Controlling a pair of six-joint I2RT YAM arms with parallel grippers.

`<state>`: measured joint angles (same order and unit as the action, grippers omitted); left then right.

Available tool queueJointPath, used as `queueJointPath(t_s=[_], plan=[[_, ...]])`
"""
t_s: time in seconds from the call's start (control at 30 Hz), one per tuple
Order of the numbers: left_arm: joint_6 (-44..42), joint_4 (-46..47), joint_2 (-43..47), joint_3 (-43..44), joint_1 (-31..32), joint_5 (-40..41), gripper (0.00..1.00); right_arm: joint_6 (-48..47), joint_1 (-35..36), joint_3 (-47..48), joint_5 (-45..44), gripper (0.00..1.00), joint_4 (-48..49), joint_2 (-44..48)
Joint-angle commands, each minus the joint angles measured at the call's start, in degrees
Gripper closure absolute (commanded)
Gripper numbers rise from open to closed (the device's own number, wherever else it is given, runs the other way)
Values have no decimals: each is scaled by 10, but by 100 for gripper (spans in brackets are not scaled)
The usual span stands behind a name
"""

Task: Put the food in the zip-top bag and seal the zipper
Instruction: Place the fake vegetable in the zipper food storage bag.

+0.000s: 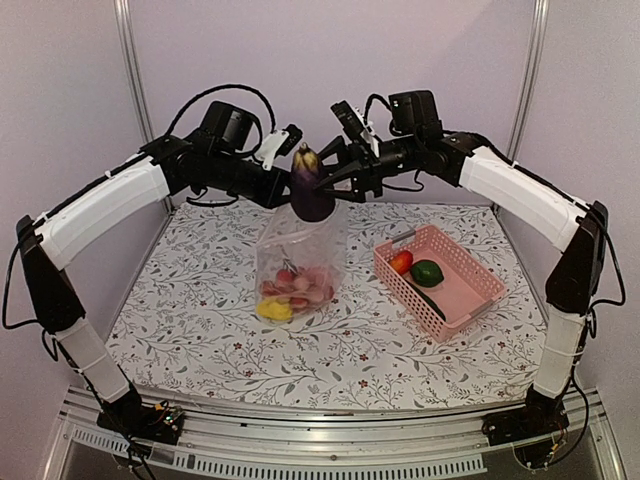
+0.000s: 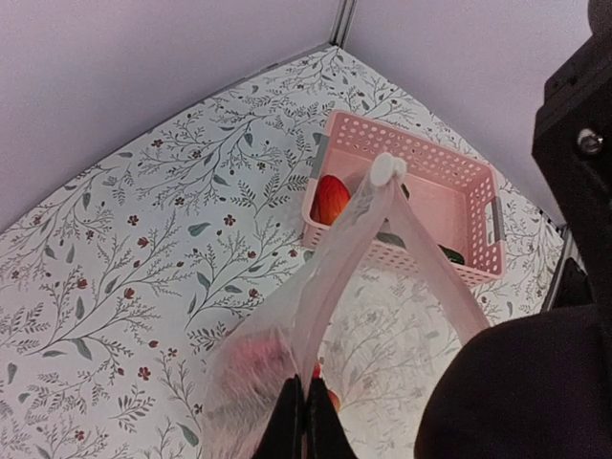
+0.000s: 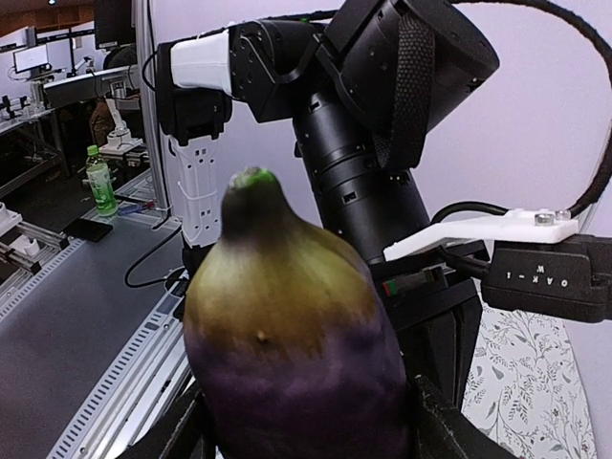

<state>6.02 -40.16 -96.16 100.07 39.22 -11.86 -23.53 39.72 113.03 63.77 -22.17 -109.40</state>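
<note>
Right now the right gripper [image 1: 322, 182] is clamped on the dark eggplant [image 1: 311, 192], held directly over the bag [image 1: 300, 250], whose rim the left gripper [image 2: 306, 426] pinches shut just beside. The mouth under the jaws looks narrow, so the eggplant could snag the film, tear it from that pinch and spill the small fruits [image 1: 292, 290] pooled below. Farther out, beyond the right jaws, a pink basket [image 1: 472, 260] holds a red pepper [image 1: 401, 262], green pepper [image 1: 427, 272] and cucumber [image 1: 432, 301]; nothing blocks the drop.
</note>
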Motion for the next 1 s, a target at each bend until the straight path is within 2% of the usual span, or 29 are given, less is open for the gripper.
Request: queueJointPath(t_s=[0.0, 0.2, 0.33, 0.5, 0.63, 0.77, 0.97], plan=[[2, 19, 24, -17, -12, -9, 100, -10, 3, -21, -18, 46, 17, -14], [0, 25, 32, -26, -22, -11, 100, -8, 3, -47, -80, 13, 13, 10], [1, 27, 29, -26, -25, -20, 100, 2, 3, -40, -103, 7, -15, 40], [0, 25, 29, -21, -26, -29, 100, -65, 8, 4, -127, 15, -125, 59], [2, 31, 31, -21, -26, -37, 100, -176, 43, -2, -215, 25, -197, 71], [1, 29, 35, -17, -25, -42, 100, -225, 86, -22, -290, 33, -227, 75], [6, 21, 39, -16, -25, -51, 100, -260, 130, -26, -362, 36, -259, 74]])
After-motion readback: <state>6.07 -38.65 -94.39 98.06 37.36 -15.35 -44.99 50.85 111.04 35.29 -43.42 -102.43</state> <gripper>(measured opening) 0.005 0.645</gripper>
